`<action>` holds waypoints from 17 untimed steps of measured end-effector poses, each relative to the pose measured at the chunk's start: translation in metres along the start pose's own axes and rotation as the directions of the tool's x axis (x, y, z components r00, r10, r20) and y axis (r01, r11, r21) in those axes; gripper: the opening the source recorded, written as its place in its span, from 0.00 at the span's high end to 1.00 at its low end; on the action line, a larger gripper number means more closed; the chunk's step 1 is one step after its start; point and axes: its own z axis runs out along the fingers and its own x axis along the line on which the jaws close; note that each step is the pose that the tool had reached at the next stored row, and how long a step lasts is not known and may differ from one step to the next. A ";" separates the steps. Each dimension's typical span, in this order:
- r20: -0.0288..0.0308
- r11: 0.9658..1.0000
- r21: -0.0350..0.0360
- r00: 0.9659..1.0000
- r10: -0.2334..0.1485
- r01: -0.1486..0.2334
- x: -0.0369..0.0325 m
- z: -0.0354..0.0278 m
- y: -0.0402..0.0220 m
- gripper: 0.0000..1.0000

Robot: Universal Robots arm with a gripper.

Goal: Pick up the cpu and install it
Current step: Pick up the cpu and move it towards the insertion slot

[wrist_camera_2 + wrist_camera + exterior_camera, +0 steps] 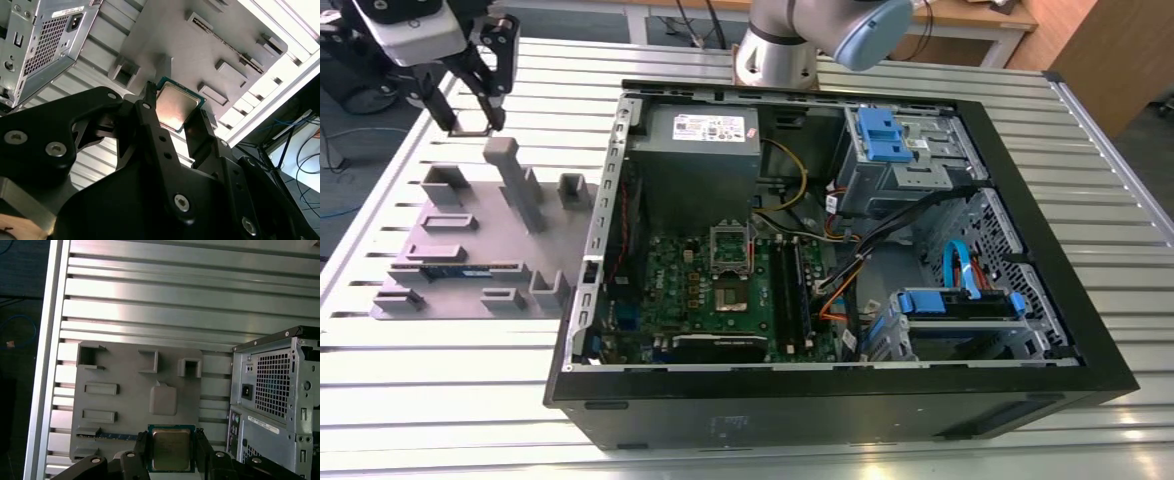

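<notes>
The cpu (171, 449) has a smooth, silvery metal top.

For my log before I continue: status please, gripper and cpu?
Gripper shut on the cpu. Cpu held over the grey tray, beside the computer case. Tall tray post close under gripper, exterior view.

Silver arm (778, 58) with blue cap (874, 32), black screw-studded jaws.

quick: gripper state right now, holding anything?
Gripper: shut on the small flat square cpu with the silvery-grey metal top, held above the grey moulded parts tray.
</notes>
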 end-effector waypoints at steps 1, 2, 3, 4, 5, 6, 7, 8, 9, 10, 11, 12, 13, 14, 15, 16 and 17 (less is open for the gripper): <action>0.000 1.000 0.000 1.000 0.000 0.000 -0.0019 0.0000 -0.0001 0.53; 0.000 1.000 0.000 1.000 0.000 0.000 -0.0037 0.0001 -0.0002 0.53; 0.000 1.000 0.000 1.000 0.000 0.000 -0.0057 0.0001 -0.0004 0.53; 0.000 1.000 0.000 1.000 0.000 0.000 -0.0076 0.0001 -0.0005 0.53; 0.000 1.000 0.000 1.000 0.000 0.000 -0.0096 0.0002 -0.0006 0.53; 0.000 1.000 0.000 1.000 0.000 0.000 -0.0116 0.0002 -0.0008 0.53; 0.000 1.000 0.000 1.000 0.000 0.000 -0.0138 0.0003 -0.0009 0.53; 0.000 1.000 0.000 1.000 0.000 0.000 -0.0159 0.0003 -0.0011 0.53; 0.000 1.000 0.000 1.000 0.000 0.000 -0.0181 0.0004 -0.0012 0.53; 0.000 1.000 0.000 1.000 0.000 0.000 -0.0202 0.0004 -0.0014 0.53; 0.000 1.000 0.000 1.000 0.000 0.000 -0.0224 0.0005 -0.0015 0.53; 0.000 1.000 0.000 1.000 0.000 0.000 -0.0248 0.0005 -0.0017 0.53; 0.000 1.000 0.000 1.000 0.000 0.000 -0.0271 0.0006 -0.0018 0.53; 0.000 1.000 0.000 1.000 0.000 0.000 -0.0295 0.0007 -0.0020 0.53; 0.000 1.000 0.000 1.000 0.000 0.000 -0.0318 0.0008 -0.0022 0.53; 0.000 1.000 0.000 1.000 0.000 0.000 -0.0340 0.0009 -0.0023 0.53; 0.000 1.000 0.000 1.000 0.000 0.000 -0.0362 0.0009 -0.0025 0.53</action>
